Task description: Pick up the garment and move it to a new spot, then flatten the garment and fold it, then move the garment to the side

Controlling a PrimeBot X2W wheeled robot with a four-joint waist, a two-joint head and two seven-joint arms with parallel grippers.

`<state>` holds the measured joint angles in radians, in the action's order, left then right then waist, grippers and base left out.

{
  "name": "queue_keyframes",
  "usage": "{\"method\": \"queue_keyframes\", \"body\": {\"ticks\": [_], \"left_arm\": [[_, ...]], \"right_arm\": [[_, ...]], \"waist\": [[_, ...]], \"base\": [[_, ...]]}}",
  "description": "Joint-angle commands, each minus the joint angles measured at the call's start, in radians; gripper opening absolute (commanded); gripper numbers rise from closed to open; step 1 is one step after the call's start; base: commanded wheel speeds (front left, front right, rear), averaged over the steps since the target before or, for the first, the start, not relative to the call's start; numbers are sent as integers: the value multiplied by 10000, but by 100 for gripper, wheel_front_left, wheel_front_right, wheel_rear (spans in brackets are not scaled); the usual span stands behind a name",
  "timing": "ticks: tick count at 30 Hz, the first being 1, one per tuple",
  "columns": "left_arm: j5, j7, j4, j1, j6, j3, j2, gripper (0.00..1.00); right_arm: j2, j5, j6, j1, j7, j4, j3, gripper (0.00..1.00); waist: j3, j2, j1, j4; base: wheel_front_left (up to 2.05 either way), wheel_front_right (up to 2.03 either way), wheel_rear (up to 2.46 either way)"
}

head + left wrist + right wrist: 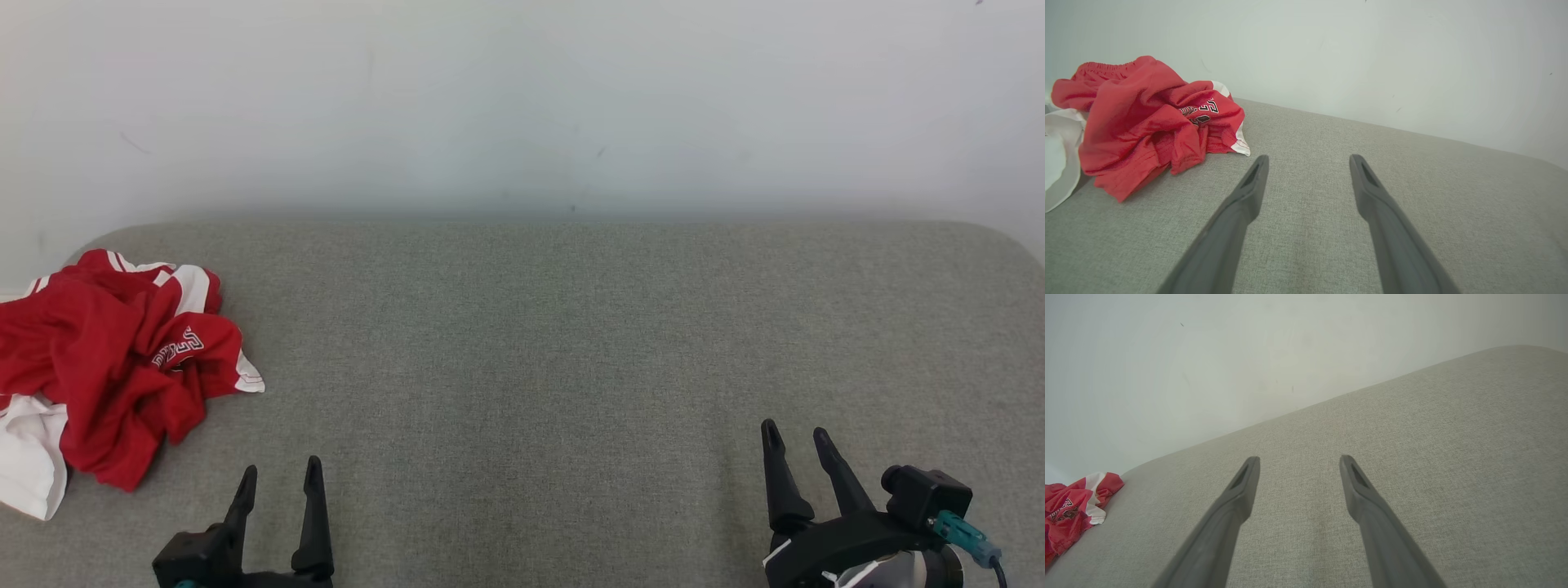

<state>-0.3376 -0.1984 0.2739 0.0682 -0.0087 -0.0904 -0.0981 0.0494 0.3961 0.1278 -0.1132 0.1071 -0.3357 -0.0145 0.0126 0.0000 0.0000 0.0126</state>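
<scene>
**Item:** garment [122, 359], a red sports piece with white trim and dark-edged lettering, in a thin and slightly glossy knit.

**Location:** It is lying crumpled in a loose heap at the left end of the grey cloth-covered worktop [571, 343], near the pale wall [522, 98], and is running off the left edge of the head view. A white panel [33, 457] is trailing from the heap's near side. Whether it is part of the same piece cannot be told.

**Handling (judged):** It is looking light, limp and a little slippery, with no stiffness to hold a shape. It is likely to drape and stretch when lifted, and it is not fragile.

**Where to take hold (judged):** The raised red fold on the heap's right side, by the lettering, is offering the thickest bunch. A deep pinch through several layers is looking safer than a nip at one slick edge.

**Pincers:**
- The left pincer [281, 467] is standing at the near side, just right of the heap, with its fingers spread wide and nothing between them.
- The right pincer [793, 429] is standing well apart at the right, likewise gaping and empty.
</scene>
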Motion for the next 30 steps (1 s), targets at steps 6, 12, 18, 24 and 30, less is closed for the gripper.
{"method": "queue_keyframes", "body": {"ticks": [6,12,18,24,30], "left_arm": [[923,-325,135,189,91,-56,24,100],[1343,-451,260,231,94,-105,44,100],[1271,-580,384,267,-7,30,159,100],[1124,-675,644,334,-117,117,254,100],[861,-677,841,394,-138,132,286,100]], "right_arm": [[13,-889,41,18,227,-52,-35,100],[14,-1432,42,-13,299,-114,-32,100],[13,-1770,44,-4,358,-175,5,100],[14,-2081,46,-14,383,-225,6,100],[14,-2039,46,0,340,-216,-13,100]], "waist": [[18,0,0,23],[32,0,0,43],[43,0,0,47],[56,0,0,53],[47,0,0,72]], "base": [[0,0,0],[0,0,0],[0,0,0],[0,0,0],[0,0,0]]}}
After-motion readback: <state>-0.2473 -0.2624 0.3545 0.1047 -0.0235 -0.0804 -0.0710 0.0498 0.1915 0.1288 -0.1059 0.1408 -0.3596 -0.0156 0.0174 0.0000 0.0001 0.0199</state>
